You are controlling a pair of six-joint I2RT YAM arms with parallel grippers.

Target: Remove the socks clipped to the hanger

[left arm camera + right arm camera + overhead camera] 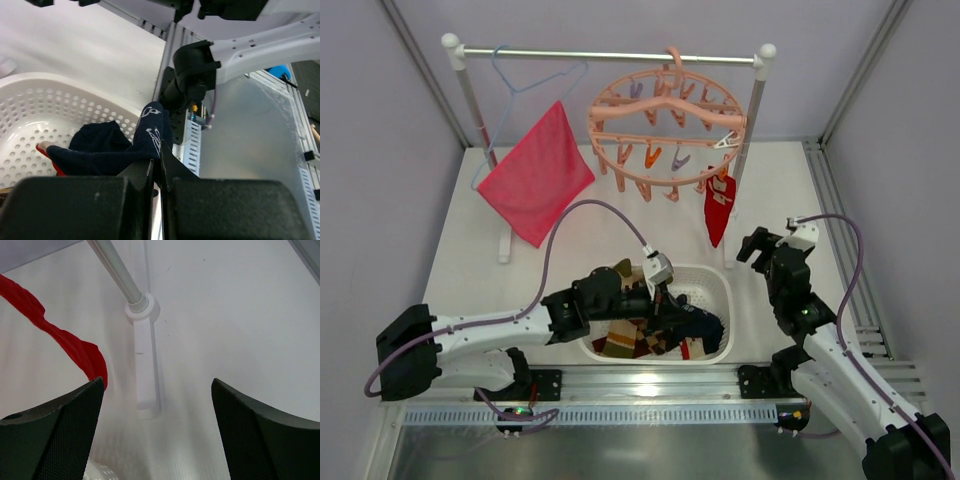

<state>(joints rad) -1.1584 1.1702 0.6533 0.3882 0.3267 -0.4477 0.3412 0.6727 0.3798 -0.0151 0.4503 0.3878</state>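
The top camera looks down from high behind both arms (490, 335) on the whole white surface (470, 270). The left wrist camera sits above the far side of the white holey plastic basket (30, 82), 12 o'clock from above. The right one faces the red hanging sock (75, 347), 3 o'clock.

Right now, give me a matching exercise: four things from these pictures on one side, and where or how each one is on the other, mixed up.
1 red sock
2 navy sock
3 pink cloth
4 right gripper

A open, empty
B pinched in the shut left gripper
C clipped to the hanger
D hanging from the blue wire hanger

Pairs: 1-C, 2-B, 3-D, 4-A
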